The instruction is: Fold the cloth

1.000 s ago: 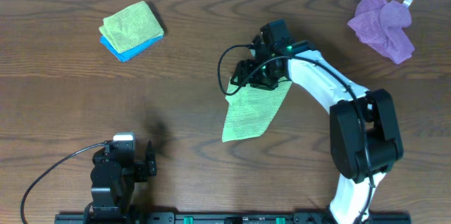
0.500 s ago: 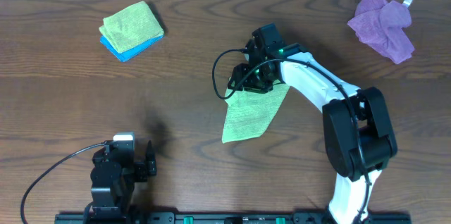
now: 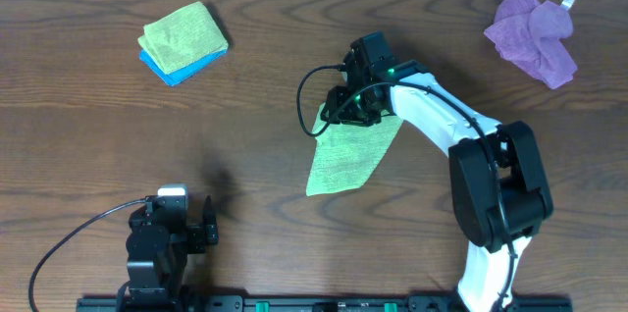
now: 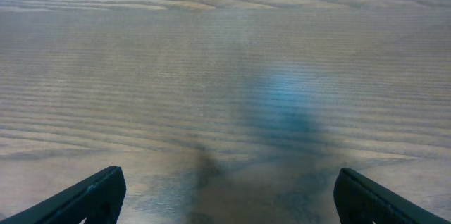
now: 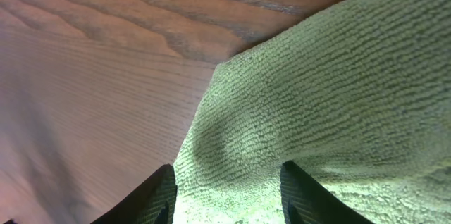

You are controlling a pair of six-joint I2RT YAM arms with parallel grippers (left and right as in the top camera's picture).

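1. Table point(image 3: 88, 145): dark wood grain, seen from above with 2 arms mounted at its near edge

2. The cloth point(image 3: 343, 155): lime-green, lying near the middle of the table. From overhead it appears as a slanted strip, with its lower end toward the near edge and its upper end under the right arm. A small green corner shows to the left of the gripper body. No white label can be made out on this cloth in any view

3. Right gripper point(image 3: 351, 108): reaches out over the upper end of the cloth. In the right wrist view, the 2 dark fingers point(image 5: 156, 197) stand on either side of a raised ridge of the green pile, and the ridge fills the gap between them. The gripper is closing on the cloth at this ridge. Bare wood shows beyond the cloth's edge

4. Left gripper point(image 4: 229, 182): parked at the near left of the table, well apart from the cloth. Its jaws are spread wide and released, with only bare wood between them

5. Other items:
- 1 folded green cloth point(image 3: 182, 32) resting on a blue cloth point(image 3: 177, 69), far left
- 1 crumpled purple cloth point(image 3: 535, 32), far right
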